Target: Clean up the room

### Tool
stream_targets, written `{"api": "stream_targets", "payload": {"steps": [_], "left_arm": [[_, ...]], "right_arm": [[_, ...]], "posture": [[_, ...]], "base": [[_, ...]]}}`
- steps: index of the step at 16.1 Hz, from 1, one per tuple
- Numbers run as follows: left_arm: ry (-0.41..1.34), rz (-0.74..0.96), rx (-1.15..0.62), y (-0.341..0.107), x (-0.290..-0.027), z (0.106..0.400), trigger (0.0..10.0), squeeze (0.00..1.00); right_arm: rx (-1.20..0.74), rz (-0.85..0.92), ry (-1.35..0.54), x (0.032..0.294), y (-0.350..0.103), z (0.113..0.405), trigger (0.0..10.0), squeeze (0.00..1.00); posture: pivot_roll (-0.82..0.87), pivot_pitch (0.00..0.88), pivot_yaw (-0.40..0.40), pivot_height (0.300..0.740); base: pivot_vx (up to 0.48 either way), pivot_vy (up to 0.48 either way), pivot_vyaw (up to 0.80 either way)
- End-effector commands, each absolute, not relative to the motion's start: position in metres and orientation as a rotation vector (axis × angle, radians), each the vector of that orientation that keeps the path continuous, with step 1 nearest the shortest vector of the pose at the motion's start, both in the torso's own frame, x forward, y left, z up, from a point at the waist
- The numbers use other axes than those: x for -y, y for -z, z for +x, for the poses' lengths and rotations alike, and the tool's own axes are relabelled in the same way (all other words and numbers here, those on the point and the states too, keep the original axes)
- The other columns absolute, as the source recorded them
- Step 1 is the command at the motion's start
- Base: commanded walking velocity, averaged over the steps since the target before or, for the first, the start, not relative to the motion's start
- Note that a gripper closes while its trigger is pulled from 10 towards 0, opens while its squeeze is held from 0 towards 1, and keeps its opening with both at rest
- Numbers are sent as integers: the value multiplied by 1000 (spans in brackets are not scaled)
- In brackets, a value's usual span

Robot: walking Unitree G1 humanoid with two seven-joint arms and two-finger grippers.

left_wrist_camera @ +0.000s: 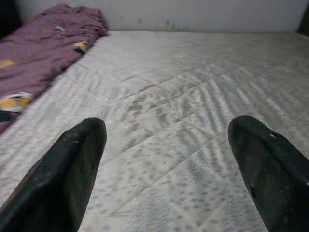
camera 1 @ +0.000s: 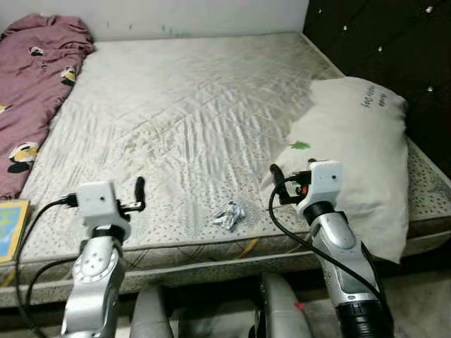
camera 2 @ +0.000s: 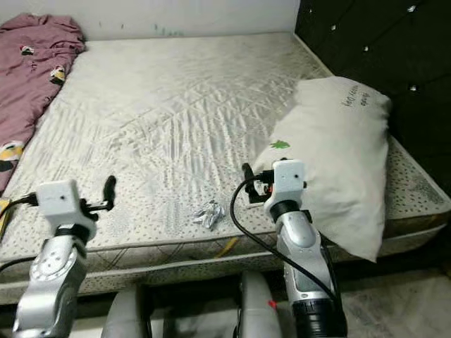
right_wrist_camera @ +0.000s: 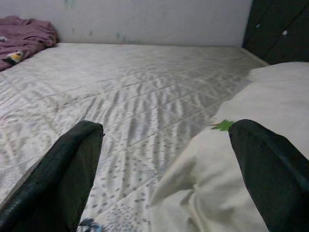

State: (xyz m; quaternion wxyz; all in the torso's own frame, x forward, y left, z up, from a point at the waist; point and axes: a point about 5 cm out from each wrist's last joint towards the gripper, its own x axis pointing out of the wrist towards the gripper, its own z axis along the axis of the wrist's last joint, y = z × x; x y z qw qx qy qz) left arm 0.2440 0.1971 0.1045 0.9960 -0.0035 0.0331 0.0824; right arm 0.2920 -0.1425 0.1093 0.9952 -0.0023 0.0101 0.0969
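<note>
Standing at the near edge of the mattress (camera 1: 197,120), the robot is holding both arms raised over the bedding. Its left gripper (left_wrist_camera: 166,169) is hovering with fingers spread wide over bare quilted surface near the left, and its right gripper (right_wrist_camera: 166,169) is likewise spread wide, hanging just over the near corner of the pillow (camera 1: 352,148) that is lying along the right side by the dark headboard (camera 1: 394,56). Neither is holding anything.

A crumpled wrapper (camera 1: 230,215) is lying on the mattress close to the near edge, between the two arms, and appears to be the piece of litter to be cleared. A purple blanket (camera 1: 35,77) is bunched along the far left, and a yellow-and-blue book (camera 1: 10,229) is resting at the near left edge.

Several things are threatening a clean pickup, by my reading. The wrapper is looking light and springy, so fingers closing from above may be flattening or flicking it off the near edge onto the floor. The right gripper is sitting so close to the pillow that a sideways sweep toward the wrapper may be snagging the cloth and dragging it along
</note>
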Motion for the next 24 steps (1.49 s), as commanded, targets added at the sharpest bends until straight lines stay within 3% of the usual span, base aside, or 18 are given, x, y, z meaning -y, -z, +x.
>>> {"api": "stream_targets", "payload": {"steps": [1, 6, 11, 16, 19, 24], "left_arm": [[-213, 26, -85, -105, -209, 234, 10000, 0], [-227, 45, -105, -106, -214, 219, 10000, 0], [-235, 52, -120, -111, -215, 204, 10000, 0], [-202, 60, -167, -116, -214, 190, 10000, 0], [-215, 64, -184, -123, -216, 180, 10000, 0], [-194, 58, -195, -123, -207, 181, 10000, 0]], "right_arm": [[-27, 15, -257, 131, -108, 295, 10000, 0], [-70, 8, -367, 110, -99, 301, 10000, 0], [-77, -22, -441, 89, -88, 305, 10000, 0], [-62, 22, -499, 59, -86, 305, 10000, 0], [-23, 17, -485, 54, -97, 323, 10000, 0], [42, -5, -434, 42, -124, 352, 10000, 0]], "posture": [[37, 20, -3, 554], [82, 48, -8, 514], [110, 90, 8, 514], [136, 157, 7, 459], [158, 230, 12, 454], [154, 235, -3, 454]], "base": [[0, 0, 0], [0, 0, 0], [0, 0, 0], [0, 0, 0], [0, 0, 0], [0, 0, 0]]}}
